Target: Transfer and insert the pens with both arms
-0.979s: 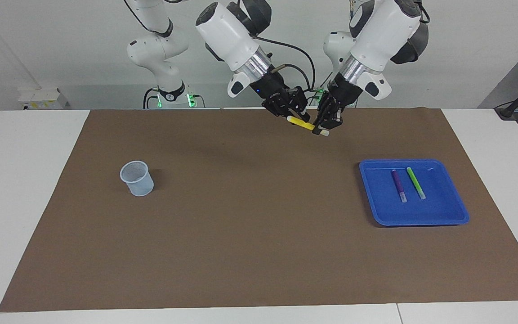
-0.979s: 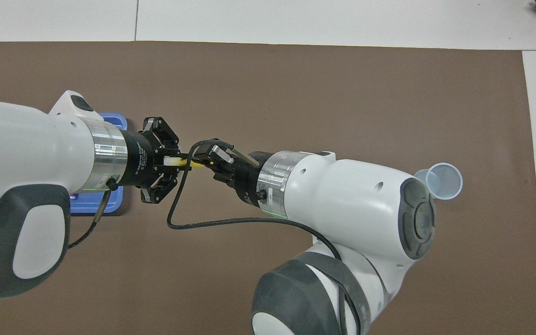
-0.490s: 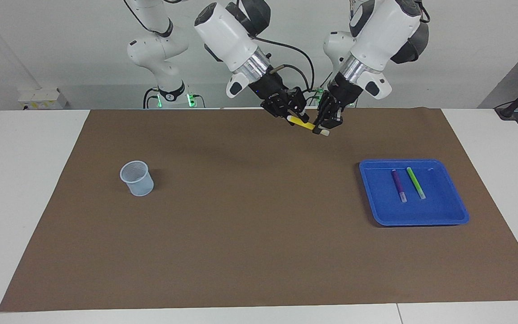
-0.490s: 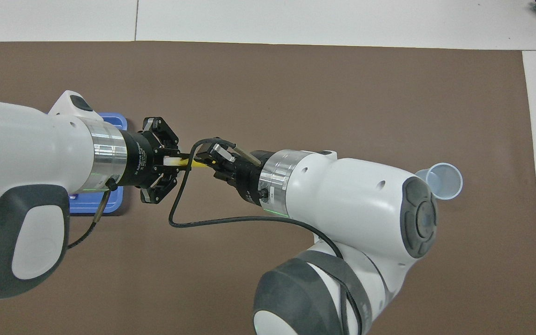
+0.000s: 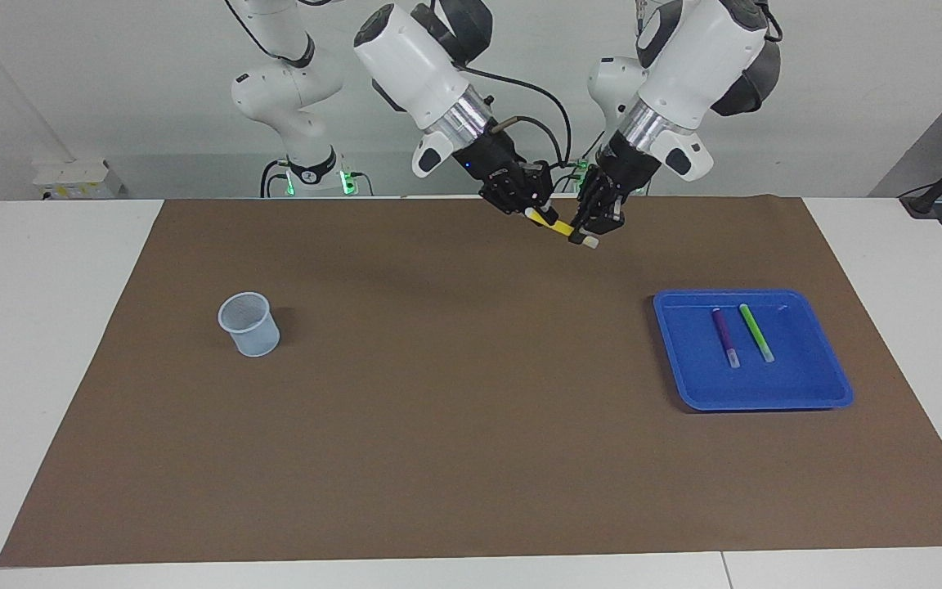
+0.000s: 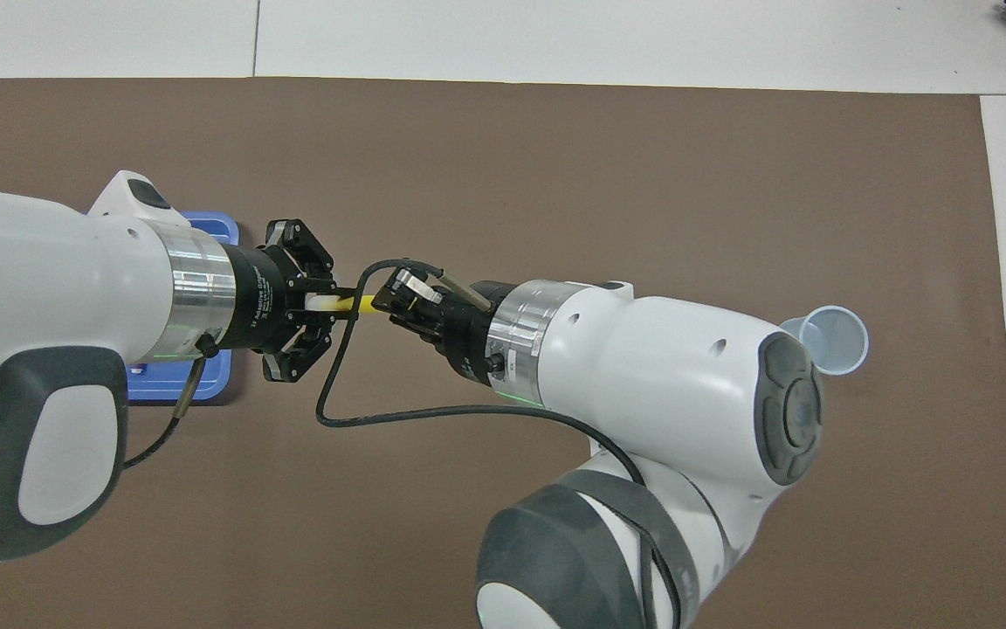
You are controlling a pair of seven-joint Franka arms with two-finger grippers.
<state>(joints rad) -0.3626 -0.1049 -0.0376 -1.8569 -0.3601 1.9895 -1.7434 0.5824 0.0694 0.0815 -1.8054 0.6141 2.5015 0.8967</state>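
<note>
1. Since a second ago, the right gripper point(image 5: 538, 214) has squeezed its fingers together on the yellow pen point(image 5: 557, 227); before, they were apart around it.
2. Both big white arms lean in over the brown mat point(image 5: 455, 409), up in the air, tips almost meeting.
3. The left gripper point(image 5: 589, 233) pinches the pen near its whitish end, so both hold it.
4. The blue tray point(image 5: 765, 397) sits toward the left arm's end, with the purple pen point(image 5: 724, 335) and green pen point(image 5: 755, 332) lying side by side in it.
5. The clear cup point(image 5: 249, 324) stands toward the right arm's end.
</note>
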